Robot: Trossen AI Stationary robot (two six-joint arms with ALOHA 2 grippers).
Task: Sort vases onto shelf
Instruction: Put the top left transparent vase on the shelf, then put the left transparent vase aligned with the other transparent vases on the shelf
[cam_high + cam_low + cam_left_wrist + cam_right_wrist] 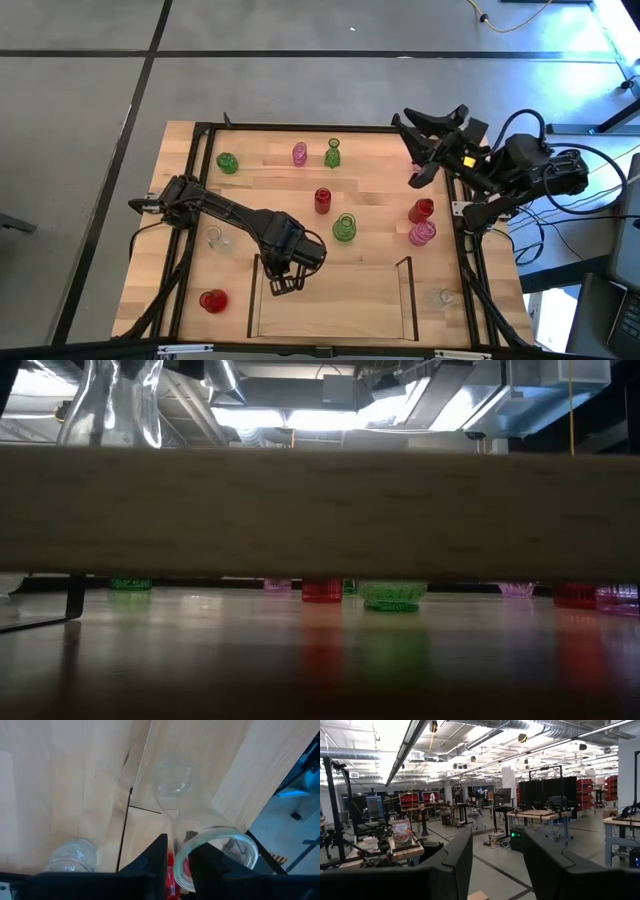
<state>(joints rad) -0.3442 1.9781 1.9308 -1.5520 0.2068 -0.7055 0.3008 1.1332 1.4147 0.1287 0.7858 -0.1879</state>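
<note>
From above, I have the left gripper [284, 283] over the far-left corner of the low dark-edged wooden shelf [408, 272], apparently setting down a clear glass vase [277, 284]; the rest of the shelf floor looks bare. The other vases stand scattered on the light wood bench [375, 170], including a green squat vase [344, 227] just beyond the shelf. The right gripper [430, 145] waits raised at the far right corner.

The low view is mostly blocked by a wooden edge; only vase bases show beneath.

In the left wrist view, the fingers [155, 862] stand slightly apart around the clear vase's rim [215, 852]; I cannot tell whether they grip. Next I judge: release fully, lift straight, clearing the shelf's thin edge.

In the right wrist view, its fingers [455, 865] stand wide, holding nothing.
</note>
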